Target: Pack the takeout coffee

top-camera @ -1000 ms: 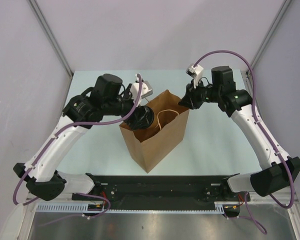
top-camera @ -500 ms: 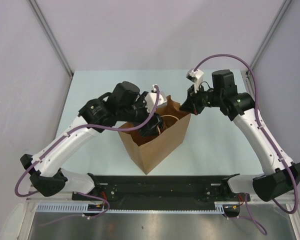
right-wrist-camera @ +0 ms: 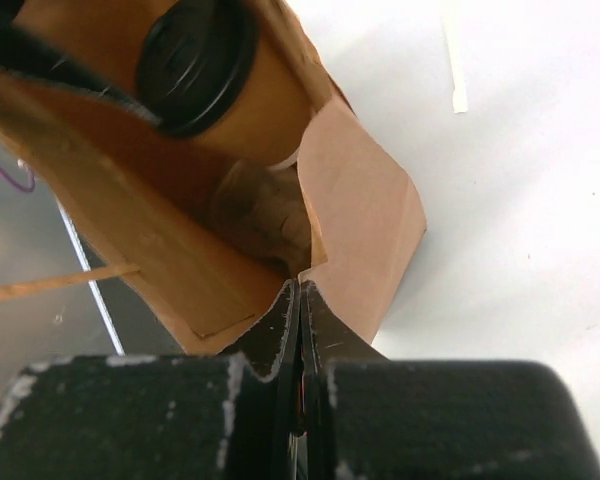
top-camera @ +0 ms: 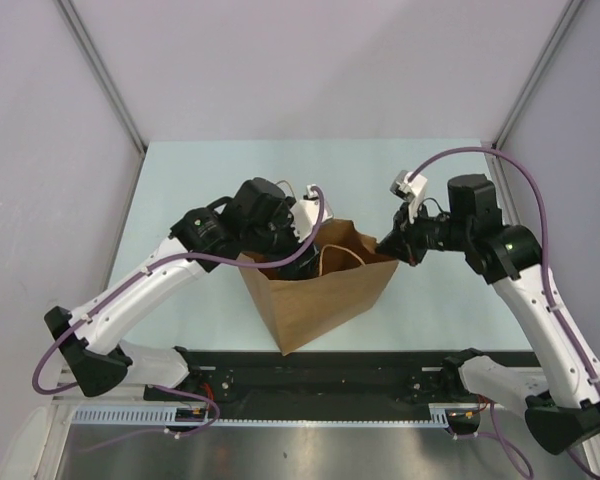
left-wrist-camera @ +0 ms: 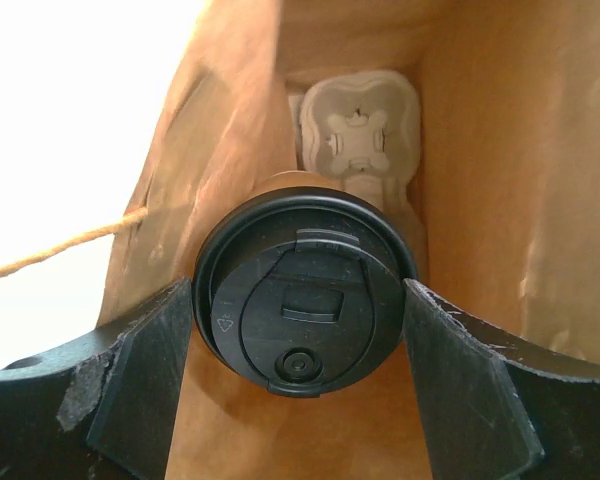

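Standing near the middle of the table [top-camera: 200, 170], the paper bag [top-camera: 320, 295] is upright with its mouth open. The left gripper [left-wrist-camera: 298, 292] reaches into the bag from the left side and grasps the coffee cup [left-wrist-camera: 300, 335], with one finger pressed against each side of the black lid [right-wrist-camera: 195, 62], which is fitted on the cup. The cup is inside the bag, below its rim and above a pulp cup carrier [left-wrist-camera: 358, 135] lying at the bottom. Whether cup and carrier touch cannot be told. The right gripper [right-wrist-camera: 298, 292] is clenched on the bag's right rim, with paper pinched between its fingers. A twine handle [top-camera: 332, 256] hangs at the mouth.
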### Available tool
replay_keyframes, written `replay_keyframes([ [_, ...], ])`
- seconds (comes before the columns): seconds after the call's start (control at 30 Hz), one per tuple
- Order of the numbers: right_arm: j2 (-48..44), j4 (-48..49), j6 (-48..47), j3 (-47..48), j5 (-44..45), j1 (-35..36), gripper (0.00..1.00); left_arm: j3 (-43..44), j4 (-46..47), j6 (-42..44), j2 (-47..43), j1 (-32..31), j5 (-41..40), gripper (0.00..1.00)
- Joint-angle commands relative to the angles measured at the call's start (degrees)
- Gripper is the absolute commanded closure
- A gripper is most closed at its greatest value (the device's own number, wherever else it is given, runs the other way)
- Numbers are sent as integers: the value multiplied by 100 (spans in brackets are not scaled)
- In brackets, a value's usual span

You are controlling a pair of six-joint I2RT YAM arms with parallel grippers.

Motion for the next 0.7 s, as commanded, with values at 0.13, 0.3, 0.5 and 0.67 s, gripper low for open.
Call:
replay_keyframes([
  [0.13, -548, 282, -279, -94, -78, 17, 53, -503, 592, 38, -423, 81, 242, 93],
  [0.3, -838, 985, 134, 12, -245, 35, 47, -521, 619, 64, -361, 81, 215, 93],
  [0.5, -646, 1741, 547, 3, -544, 289, 58, -556, 654, 47, -300, 81, 189, 93],
  [0.67, -496, 1945, 593, 12, -728, 816, 66, -574, 672, 73, -220, 90, 110, 94],
])
